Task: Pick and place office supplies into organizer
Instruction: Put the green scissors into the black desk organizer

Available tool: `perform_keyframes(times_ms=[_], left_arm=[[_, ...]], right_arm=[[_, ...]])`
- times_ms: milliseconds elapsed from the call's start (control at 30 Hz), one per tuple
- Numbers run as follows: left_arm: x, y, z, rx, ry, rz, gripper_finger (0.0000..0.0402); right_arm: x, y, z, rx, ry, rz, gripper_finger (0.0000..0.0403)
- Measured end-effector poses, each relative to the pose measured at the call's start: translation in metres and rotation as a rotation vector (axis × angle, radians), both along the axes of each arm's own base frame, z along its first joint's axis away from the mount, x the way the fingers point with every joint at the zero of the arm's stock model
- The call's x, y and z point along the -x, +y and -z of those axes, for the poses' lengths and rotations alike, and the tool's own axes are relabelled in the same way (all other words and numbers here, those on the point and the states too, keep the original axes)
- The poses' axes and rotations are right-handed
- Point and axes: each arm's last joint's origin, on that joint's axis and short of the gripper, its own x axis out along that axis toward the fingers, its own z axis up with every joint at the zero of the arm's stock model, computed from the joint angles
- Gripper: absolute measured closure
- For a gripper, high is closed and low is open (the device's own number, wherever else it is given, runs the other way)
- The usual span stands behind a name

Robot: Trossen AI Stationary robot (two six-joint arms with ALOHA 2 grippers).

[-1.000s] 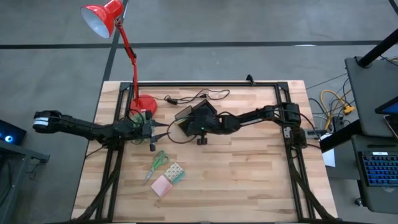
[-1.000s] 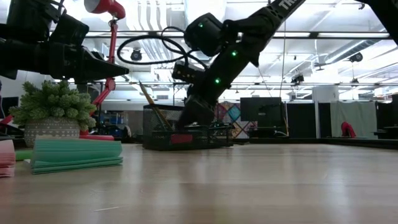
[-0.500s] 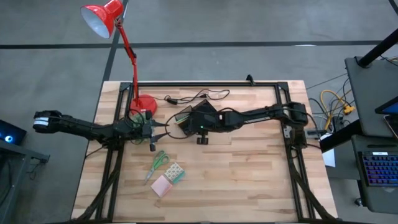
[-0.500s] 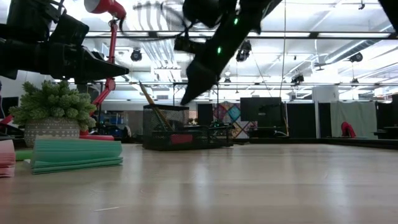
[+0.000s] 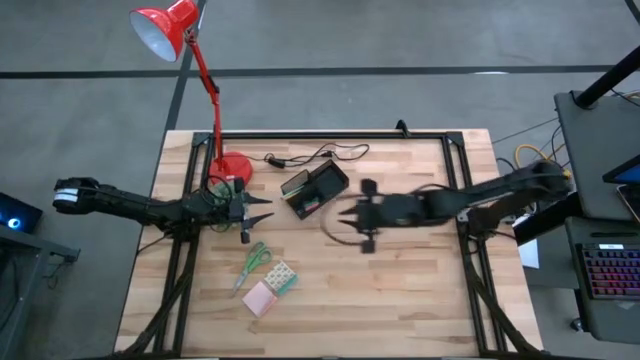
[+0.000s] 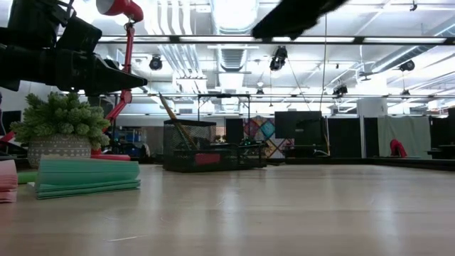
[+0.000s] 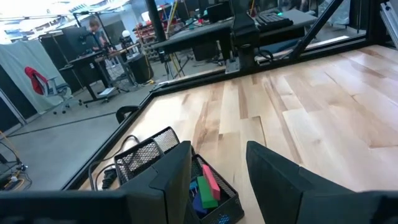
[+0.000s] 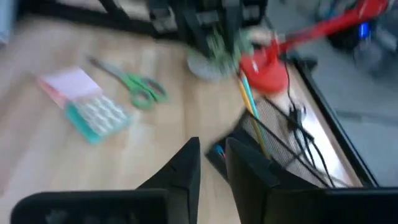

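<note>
The black mesh organizer (image 5: pixel 313 188) stands at mid-table, right of the red lamp's base; a pencil (image 6: pixel 170 114) leans up out of it, and green, red and purple pieces (image 7: pixel 205 186) lie inside. Green-handled scissors (image 5: pixel 257 262), a green-white patterned block (image 5: pixel 282 276) and a pink sticky-note pad (image 5: pixel 260 297) lie flat toward the near edge. My left gripper (image 5: pixel 266 211) hovers open, level, just left of the organizer. My right gripper (image 5: pixel 338 214) hangs high in the air to the organizer's right, its fingers (image 8: pixel 186 171) a narrow gap apart with nothing between them.
A red desk lamp with its round base (image 5: pixel 232 167) stands at the far left, with a black cable (image 5: pixel 310 155) trailing along the far side. A small potted plant (image 6: pixel 60 128) sits by the lamp base. Bare wood lies at the table's right and near right.
My right gripper has risen from over the organizer and drawn back toward the table's right edge, leaving the low view almost entirely. The organizer now shows uncovered from above and stands where it was.
</note>
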Motion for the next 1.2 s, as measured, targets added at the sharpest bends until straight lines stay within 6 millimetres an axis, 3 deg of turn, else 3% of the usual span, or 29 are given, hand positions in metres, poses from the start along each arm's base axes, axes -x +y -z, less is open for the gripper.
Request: perform_keyframes(times_ms=[300,567,867,1200], left_arm=[[0.000,0.000,0.000,0.000,0.001,0.000,0.0259],[0.000,0.000,0.000,0.000,0.002,0.000,0.0259],[-0.001,0.000,0.000,0.000,0.002,0.000,0.0259],[-0.001,0.000,0.000,-0.003,0.000,0.000,0.0259]], right_arm=[[0.095,-0.010,0.036,-0.036,-0.219,-0.021,0.0344],[0.154,-0.022,0.059,-0.017,-0.467,-0.028,0.0342],[0.180,-0.037,0.060,0.107,-0.643,0.035,0.0351],[0.185,-0.054,0.071,0.180,-0.647,0.073,0.0351]])
